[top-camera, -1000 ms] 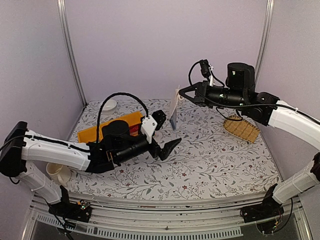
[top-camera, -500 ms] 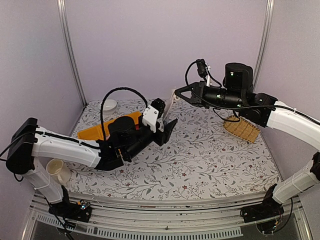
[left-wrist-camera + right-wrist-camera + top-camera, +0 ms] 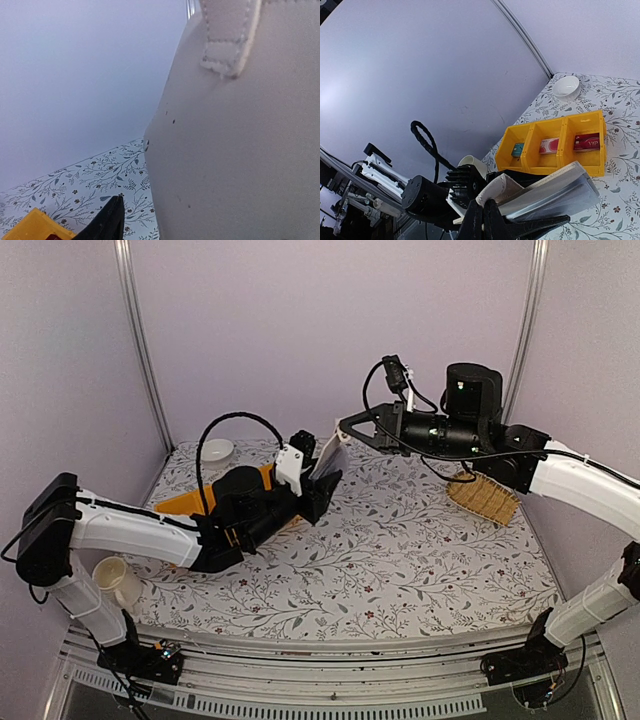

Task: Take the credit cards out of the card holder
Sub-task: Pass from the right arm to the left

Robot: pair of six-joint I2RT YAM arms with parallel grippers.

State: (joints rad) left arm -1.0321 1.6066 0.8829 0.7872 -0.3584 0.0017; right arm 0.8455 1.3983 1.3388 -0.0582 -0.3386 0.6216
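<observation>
A: Right fingers (image 3: 346,427)?
B: Clenched tight on the card holder (image 3: 333,450), up high over the tabletop (image 3: 420,550).
A: Left fingers (image 3: 325,483)?
B: Right by its bottom edge. Cannot tell if squeezing or loose.

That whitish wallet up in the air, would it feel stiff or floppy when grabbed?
Probably floppy: the card holder fans into loose curved leaves. Likely light, since the right gripper holds it aloft by one pinched edge. Its plastic looks glossy, so perhaps slippery.
</observation>
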